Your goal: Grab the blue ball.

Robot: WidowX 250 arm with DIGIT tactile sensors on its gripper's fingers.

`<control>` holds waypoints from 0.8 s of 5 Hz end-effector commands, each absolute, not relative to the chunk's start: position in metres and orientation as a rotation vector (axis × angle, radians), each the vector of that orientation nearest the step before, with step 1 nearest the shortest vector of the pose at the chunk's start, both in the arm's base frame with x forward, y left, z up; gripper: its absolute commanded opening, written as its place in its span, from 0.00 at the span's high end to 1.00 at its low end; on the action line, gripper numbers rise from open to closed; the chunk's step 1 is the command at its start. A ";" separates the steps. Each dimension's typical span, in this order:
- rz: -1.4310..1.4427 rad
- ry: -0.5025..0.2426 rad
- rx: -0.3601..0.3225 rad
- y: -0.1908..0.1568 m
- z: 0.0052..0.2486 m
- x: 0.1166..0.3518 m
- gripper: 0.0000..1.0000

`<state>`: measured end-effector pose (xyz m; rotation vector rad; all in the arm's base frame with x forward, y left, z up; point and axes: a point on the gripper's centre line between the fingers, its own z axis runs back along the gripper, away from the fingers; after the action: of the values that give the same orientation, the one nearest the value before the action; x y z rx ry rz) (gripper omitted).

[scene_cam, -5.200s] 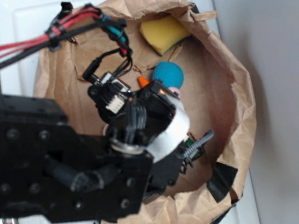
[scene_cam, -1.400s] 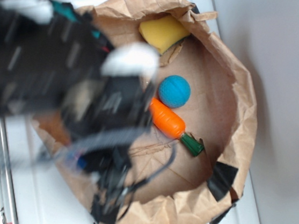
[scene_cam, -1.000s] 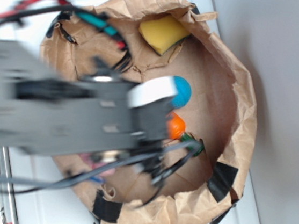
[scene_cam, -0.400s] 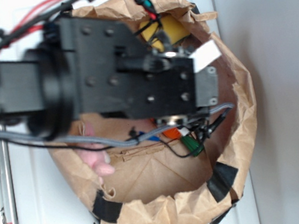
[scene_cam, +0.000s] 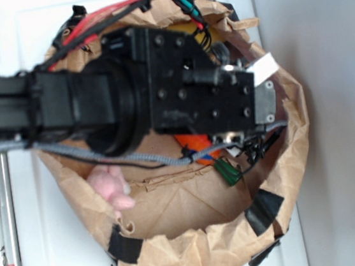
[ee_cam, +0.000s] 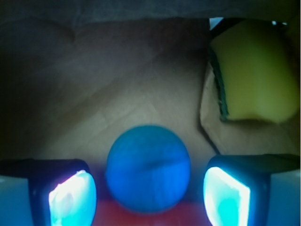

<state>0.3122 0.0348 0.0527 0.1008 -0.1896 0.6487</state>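
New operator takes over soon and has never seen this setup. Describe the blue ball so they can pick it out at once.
Start at the brown paper bag with its rolled-down rim; the arm reaches into it. In the wrist view, the blue ball sits on the bag floor between the open gripper fingers. It is round and blue, unlike the yellow sponge wedge beyond it or the orange carrot.

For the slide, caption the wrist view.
Blue ball sits between the open jaws, yellow sponge wedge beyond.

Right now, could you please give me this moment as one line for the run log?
gripper: open, straddling blue ball | fingers: either side, gaps visible | yellow sponge: beyond, right | brown paper bag: holds all
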 end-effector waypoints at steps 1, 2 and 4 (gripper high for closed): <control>0.655 -0.237 0.088 0.059 0.054 0.306 0.00; 0.674 -0.248 0.110 0.058 0.046 0.314 0.00; 0.699 -0.205 0.130 0.053 0.030 0.319 1.00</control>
<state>0.3242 0.0336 0.0221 0.1302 -0.1947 0.6829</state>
